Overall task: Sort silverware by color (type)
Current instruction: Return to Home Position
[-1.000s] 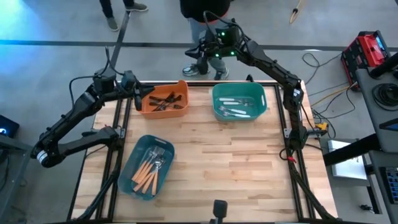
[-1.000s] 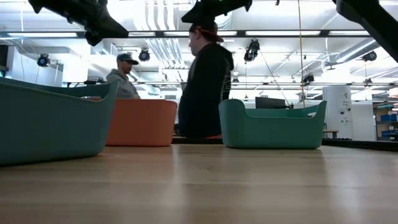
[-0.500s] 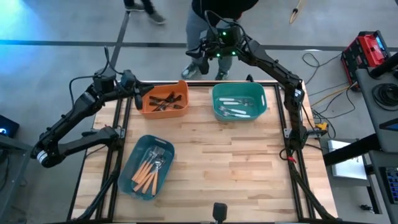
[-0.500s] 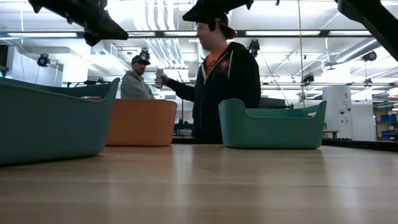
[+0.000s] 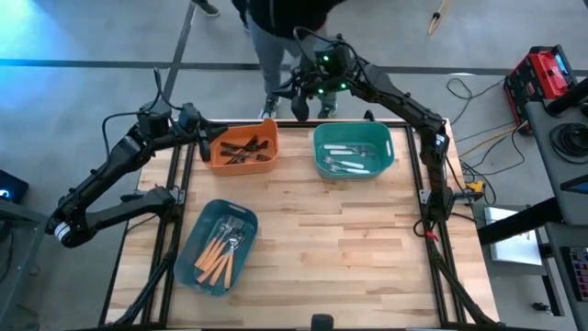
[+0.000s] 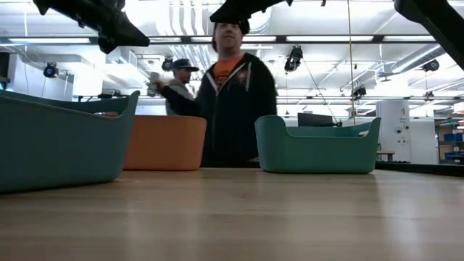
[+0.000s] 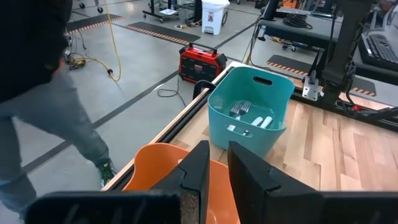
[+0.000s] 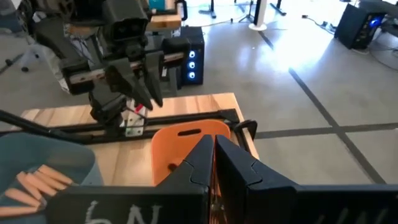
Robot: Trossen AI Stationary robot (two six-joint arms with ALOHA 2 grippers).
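Left gripper (image 7: 217,150) barely ajar, empty; right gripper (image 8: 213,140) apparently closed, empty.

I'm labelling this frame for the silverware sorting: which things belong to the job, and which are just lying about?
Job: orange-handled metal-headed forks, blue-green plastic bin; all-black forks, orange plastic bin; white-handled forks, green plastic bin.
Lying about: red tool case on floor; loose floor cables.

The left hand (image 5: 206,141) hangs over the tabletop's (image 5: 322,230) far-left corner, just beside the rear-left bin (image 5: 266,165). The right hand (image 5: 298,103) sits past the far edge, between that bin and the rear-right bin (image 5: 388,147). The front bin (image 5: 196,235) lies nearer than the left hand. Silverware (image 5: 223,250) lies in all three. A person (image 5: 276,18) stands beyond the right hand.
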